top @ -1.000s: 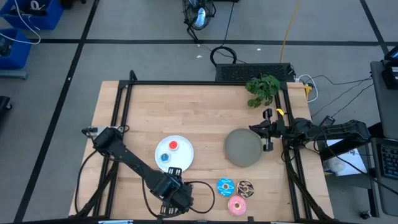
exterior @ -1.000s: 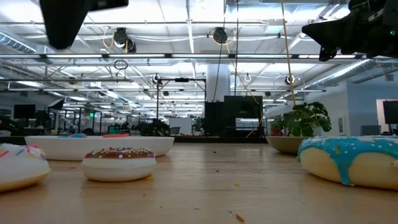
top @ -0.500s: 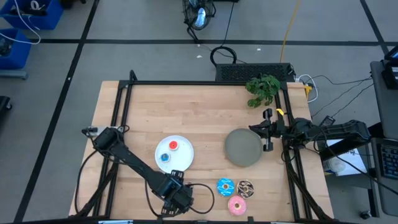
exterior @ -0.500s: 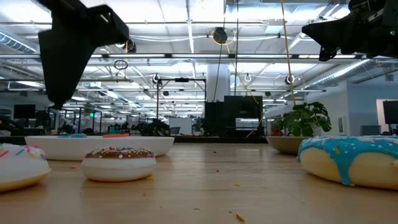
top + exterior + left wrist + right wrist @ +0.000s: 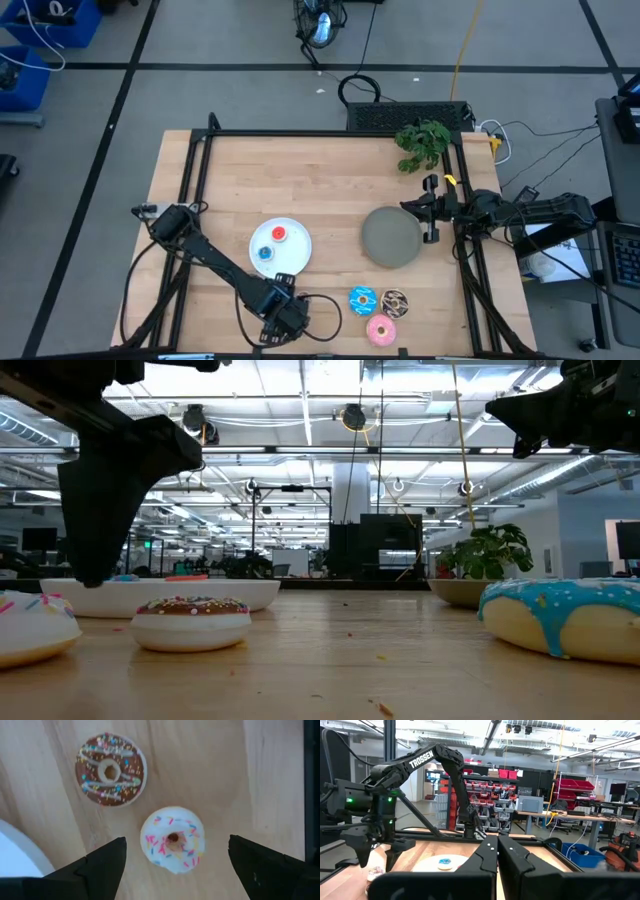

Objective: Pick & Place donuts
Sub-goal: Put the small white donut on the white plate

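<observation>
A tiny pink-white donut (image 5: 172, 840) and a tiny brown sprinkled donut (image 5: 110, 770) lie flat on the wooden table near its front edge. My left gripper (image 5: 176, 841) hangs open over the pink-white one, pointing down, one finger on either side and clear of it. In the high view this gripper (image 5: 283, 313) hides both donuts. A tiny red donut (image 5: 279, 234) and a tiny blue donut (image 5: 265, 253) lie on the white plate (image 5: 295, 250). My right gripper (image 5: 430, 212) is shut and waits at the table's right edge.
Three larger donuts lie to the right of my left gripper: blue (image 5: 362, 299), brown sprinkled (image 5: 395, 300) and pink (image 5: 381, 329). A grey plate (image 5: 390, 237) sits right of centre and a green plant (image 5: 422, 143) at the far right. A black frame (image 5: 300, 133) borders the table.
My left gripper has come straight down toward the pink-white donut near the table's front edge. Its fingers now hang much lower in the low view.
</observation>
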`<state>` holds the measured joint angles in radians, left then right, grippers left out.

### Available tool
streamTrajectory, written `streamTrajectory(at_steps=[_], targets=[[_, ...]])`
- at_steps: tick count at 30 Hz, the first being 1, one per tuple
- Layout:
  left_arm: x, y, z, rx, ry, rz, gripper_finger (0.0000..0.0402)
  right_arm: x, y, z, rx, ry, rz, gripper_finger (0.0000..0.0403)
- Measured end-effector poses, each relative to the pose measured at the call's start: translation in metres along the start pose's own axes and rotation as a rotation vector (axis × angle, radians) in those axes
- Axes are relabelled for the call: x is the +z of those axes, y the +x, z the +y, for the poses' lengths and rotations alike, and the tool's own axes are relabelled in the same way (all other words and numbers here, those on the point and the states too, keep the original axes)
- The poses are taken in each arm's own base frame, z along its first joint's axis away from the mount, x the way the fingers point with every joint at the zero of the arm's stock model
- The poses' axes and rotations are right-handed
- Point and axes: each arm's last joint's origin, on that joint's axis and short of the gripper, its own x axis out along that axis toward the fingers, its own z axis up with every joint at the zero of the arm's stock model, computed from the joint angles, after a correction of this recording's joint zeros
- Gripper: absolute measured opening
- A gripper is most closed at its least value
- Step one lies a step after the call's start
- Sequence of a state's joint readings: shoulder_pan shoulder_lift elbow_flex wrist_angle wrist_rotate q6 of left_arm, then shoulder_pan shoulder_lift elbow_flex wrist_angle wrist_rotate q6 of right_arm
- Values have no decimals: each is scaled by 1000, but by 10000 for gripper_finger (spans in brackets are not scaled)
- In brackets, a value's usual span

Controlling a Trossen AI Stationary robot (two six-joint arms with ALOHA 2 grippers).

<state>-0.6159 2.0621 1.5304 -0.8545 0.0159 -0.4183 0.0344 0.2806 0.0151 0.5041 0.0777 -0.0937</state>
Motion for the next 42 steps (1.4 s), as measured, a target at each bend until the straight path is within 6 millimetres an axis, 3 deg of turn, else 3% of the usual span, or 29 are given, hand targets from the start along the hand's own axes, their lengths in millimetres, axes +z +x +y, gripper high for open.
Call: streamTrajectory(at_steps=[16, 30, 42], targets=[[-7, 18, 4, -1, -3, -24, 343, 0, 0, 0, 0, 3, 0, 0], [-7, 18, 3, -19, 3, -17, 237, 0, 0, 0, 0, 3, 0, 0], [-6, 26, 2, -42, 21, -8, 230, 0, 0, 0, 0, 3, 0, 0]])
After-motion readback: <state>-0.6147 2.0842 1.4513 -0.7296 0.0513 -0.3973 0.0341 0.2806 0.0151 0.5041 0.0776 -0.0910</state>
